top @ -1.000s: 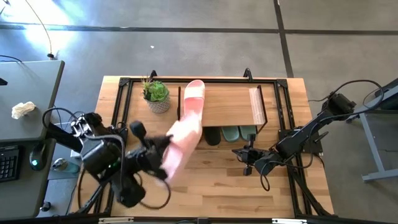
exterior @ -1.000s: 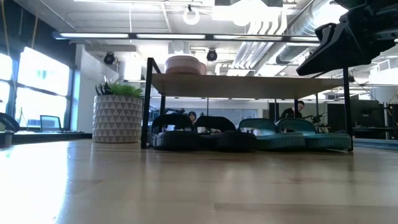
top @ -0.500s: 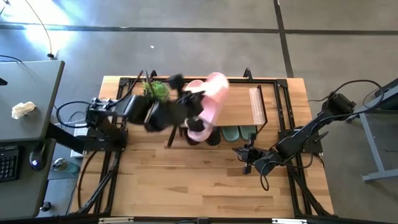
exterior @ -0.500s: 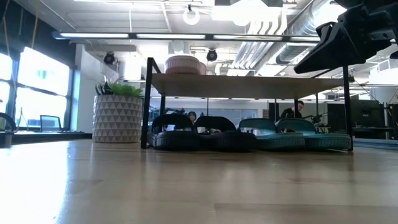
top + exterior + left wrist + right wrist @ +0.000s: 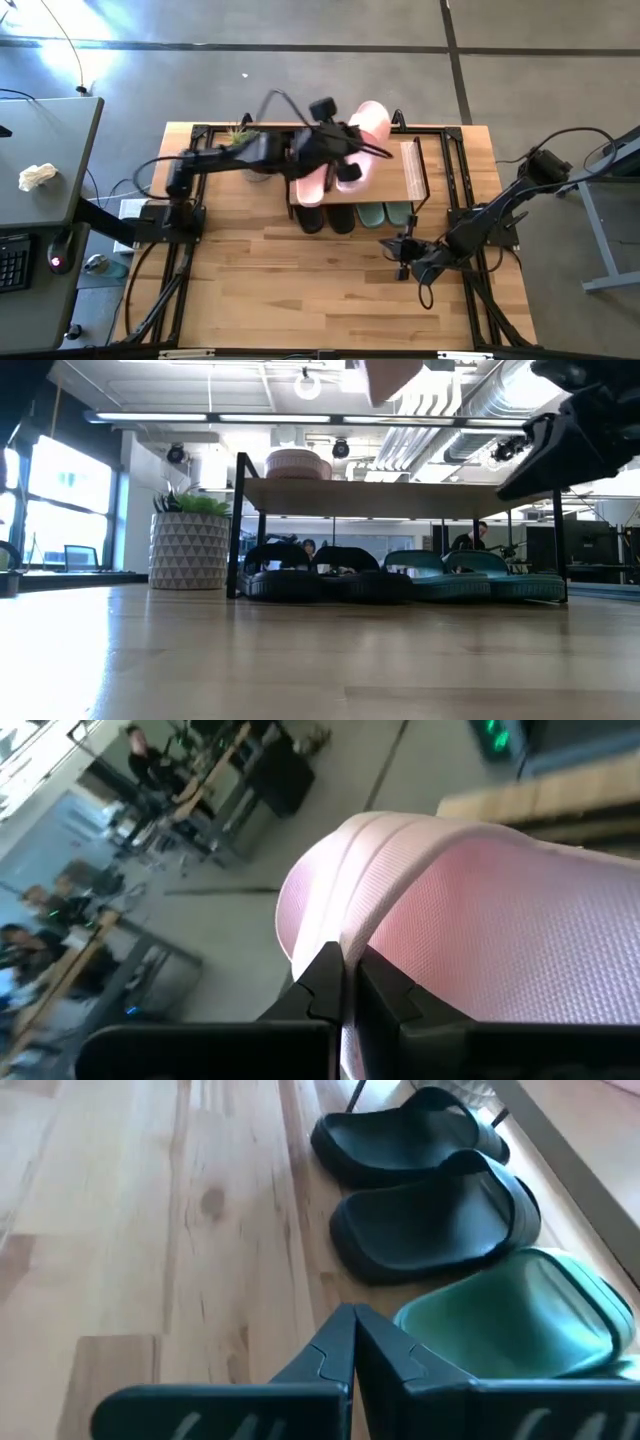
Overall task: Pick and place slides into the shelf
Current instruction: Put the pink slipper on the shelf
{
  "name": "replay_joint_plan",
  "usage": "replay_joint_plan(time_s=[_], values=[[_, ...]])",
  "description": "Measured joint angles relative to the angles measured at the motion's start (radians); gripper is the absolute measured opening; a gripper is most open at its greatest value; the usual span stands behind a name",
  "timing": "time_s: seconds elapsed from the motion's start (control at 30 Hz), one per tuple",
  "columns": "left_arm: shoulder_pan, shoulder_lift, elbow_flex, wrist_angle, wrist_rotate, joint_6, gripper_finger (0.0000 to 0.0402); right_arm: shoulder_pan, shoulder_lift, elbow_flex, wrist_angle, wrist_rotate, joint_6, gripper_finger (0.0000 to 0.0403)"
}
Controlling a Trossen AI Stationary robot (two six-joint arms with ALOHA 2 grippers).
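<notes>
My left gripper is shut on a pink slide and holds it in the air over the shelf. A second pink slide lies on the shelf's plank top. Under the plank, two black slides and two green slides rest on their soles on the table. My right gripper is shut and holds nothing. It hovers over the table just in front of the black and green slides. My left gripper pinches a thin edge of the pink slide between its two fingers. Whether that edge belongs to the strap or the sole I cannot tell. The slide is lifted clear, above the shelf's top, reaching away beyond the fingers.
A potted plant stands on the table at the shelf's left end. A black metal frame borders the table's sides. Bare wooden tabletop lies on the near side of the shelf. A grey desk stands to the left.
My left arm has swung from the table's near left toward the far right, carrying the pink slide from high over the table to above the shelf's top. The gripper stayed shut on it and turned as it went.
</notes>
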Motion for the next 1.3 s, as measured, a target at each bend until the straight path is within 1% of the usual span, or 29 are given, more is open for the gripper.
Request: replay_joint_plan(time_s=[0.07,0.23,0.37,0.5,0.67,0.87,0.97,1.13,1.3], values=[[0.003,0.047,0.0,0.002,-0.041,0.013,0.0,0.018,0.0,0.0,-0.035,0.021,0.034,0.0],[0.003,0.161,0.0,0.062,-0.211,0.113,0.0,0.058,-0.001,0.0,-0.096,0.074,0.103,0.0],[0.003,0.242,-0.001,0.058,-0.26,0.129,0.0,0.075,-0.001,0.0,-0.12,0.1,0.131,0.0],[0.003,0.282,-0.001,0.051,-0.308,0.128,0.0,0.079,-0.002,0.0,-0.126,0.107,0.134,0.0],[0.009,0.301,0.0,-0.043,-0.292,0.074,0.0,0.079,-0.002,0.0,-0.126,0.108,0.135,0.0],[0.048,0.299,0.0,-0.185,-0.238,-0.104,0.0,0.078,-0.002,0.0,-0.126,0.11,0.135,0.0],[0.067,0.299,0.0,-0.233,-0.235,-0.159,0.0,0.078,-0.002,0.0,-0.126,0.116,0.135,0.0],[0.084,0.299,0.0,-0.278,-0.192,-0.187,0.0,0.078,-0.002,0.0,-0.122,0.116,0.135,0.0],[0.081,0.299,0.0,-0.303,-0.191,-0.162,0.0,0.078,-0.002,0.0,-0.119,0.121,0.135,0.0]])
